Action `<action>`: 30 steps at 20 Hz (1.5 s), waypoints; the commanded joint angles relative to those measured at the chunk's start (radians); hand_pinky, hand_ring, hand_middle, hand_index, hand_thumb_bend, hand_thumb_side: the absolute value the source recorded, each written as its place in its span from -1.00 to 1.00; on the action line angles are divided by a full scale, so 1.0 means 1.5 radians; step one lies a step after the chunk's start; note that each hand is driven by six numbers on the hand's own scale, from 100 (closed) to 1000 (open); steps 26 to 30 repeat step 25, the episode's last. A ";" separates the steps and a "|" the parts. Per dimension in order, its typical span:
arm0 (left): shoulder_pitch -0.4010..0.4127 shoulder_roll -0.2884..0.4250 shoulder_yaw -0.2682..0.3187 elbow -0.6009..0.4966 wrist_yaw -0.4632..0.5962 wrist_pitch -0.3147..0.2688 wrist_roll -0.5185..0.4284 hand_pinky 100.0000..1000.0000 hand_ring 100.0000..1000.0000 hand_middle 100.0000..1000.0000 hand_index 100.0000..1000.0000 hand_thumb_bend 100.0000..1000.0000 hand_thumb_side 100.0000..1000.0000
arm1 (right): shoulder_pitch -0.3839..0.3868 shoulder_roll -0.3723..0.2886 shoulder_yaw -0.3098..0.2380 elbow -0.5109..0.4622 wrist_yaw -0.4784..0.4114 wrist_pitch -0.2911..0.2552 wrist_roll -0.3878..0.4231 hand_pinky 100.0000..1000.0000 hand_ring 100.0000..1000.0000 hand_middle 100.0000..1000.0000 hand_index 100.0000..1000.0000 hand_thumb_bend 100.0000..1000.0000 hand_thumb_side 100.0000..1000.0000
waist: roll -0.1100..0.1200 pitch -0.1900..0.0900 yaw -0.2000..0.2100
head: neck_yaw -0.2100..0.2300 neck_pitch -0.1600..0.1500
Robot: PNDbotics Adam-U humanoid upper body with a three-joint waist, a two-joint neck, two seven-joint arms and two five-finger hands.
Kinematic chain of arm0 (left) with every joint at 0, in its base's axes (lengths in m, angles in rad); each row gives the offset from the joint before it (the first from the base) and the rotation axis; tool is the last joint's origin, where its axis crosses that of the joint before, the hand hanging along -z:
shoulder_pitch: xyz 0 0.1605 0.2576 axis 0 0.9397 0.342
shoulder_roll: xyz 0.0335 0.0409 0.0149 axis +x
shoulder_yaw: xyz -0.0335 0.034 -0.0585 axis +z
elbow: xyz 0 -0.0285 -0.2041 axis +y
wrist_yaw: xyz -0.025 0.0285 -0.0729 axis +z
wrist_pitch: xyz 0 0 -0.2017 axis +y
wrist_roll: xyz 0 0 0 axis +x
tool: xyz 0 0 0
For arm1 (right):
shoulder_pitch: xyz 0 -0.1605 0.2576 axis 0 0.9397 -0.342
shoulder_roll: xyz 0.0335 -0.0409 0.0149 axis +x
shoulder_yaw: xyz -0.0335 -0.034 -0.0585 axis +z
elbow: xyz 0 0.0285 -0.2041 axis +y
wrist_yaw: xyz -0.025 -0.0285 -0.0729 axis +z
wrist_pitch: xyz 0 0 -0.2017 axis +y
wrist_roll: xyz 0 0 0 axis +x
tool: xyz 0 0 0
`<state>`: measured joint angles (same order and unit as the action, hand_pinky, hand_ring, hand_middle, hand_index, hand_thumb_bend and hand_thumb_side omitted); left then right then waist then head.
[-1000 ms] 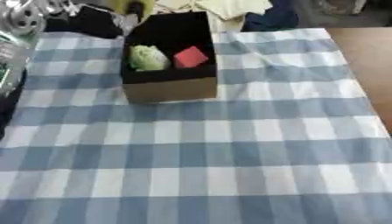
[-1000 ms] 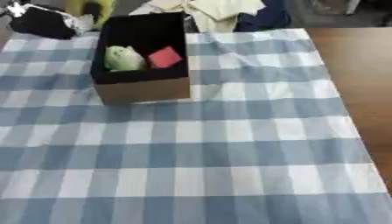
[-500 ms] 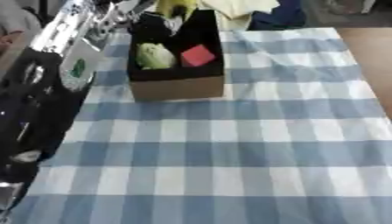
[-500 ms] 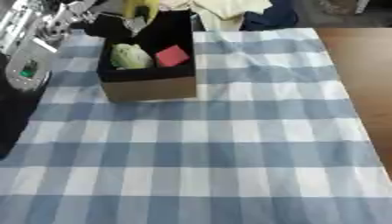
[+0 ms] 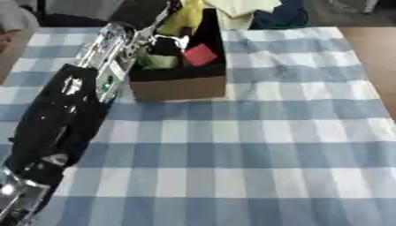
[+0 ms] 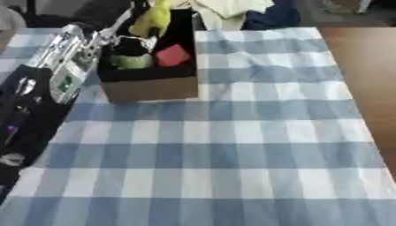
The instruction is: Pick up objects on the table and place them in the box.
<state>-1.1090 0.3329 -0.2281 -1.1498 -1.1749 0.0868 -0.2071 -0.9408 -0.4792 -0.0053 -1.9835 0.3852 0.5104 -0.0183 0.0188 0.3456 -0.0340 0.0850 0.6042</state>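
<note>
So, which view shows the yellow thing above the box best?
The right eye view: the yellow thing stands clear over the box, beside the left hand. In the left eye view it shows too, but partly cut by the top edge.

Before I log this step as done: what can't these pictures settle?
- Left hand: blurred over the box; whether its fingers hold the yellow object is unclear.
- Green object: partly hidden behind the hand.
- Right hand: in neither view.
</note>
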 commanded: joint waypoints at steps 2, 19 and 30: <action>-0.012 0.008 0.002 -0.002 -0.057 0.008 -0.008 0.61 0.72 0.49 0.70 -0.57 0.09 | -0.010 -0.006 -0.007 -0.011 -0.004 -0.001 -0.004 0.92 0.90 0.53 0.81 -0.90 1.00 | -0.001 -0.015 0.001 | -0.003 -0.006; 0.000 0.023 0.025 -0.132 -0.069 0.152 0.088 0.57 0.77 0.62 0.86 0.53 1.00 | -0.003 -0.011 -0.009 -0.011 -0.007 -0.002 -0.009 0.92 0.90 0.53 0.81 -0.94 1.00 | 0.000 -0.018 0.005 | -0.006 0.000; 0.047 0.050 0.049 -0.331 0.088 0.211 0.234 0.42 0.63 0.52 0.79 -0.41 1.00 | 0.001 -0.025 -0.006 -0.011 -0.013 -0.019 -0.018 0.92 0.90 0.53 0.81 -0.96 1.00 | -0.002 -0.017 0.012 | -0.007 -0.001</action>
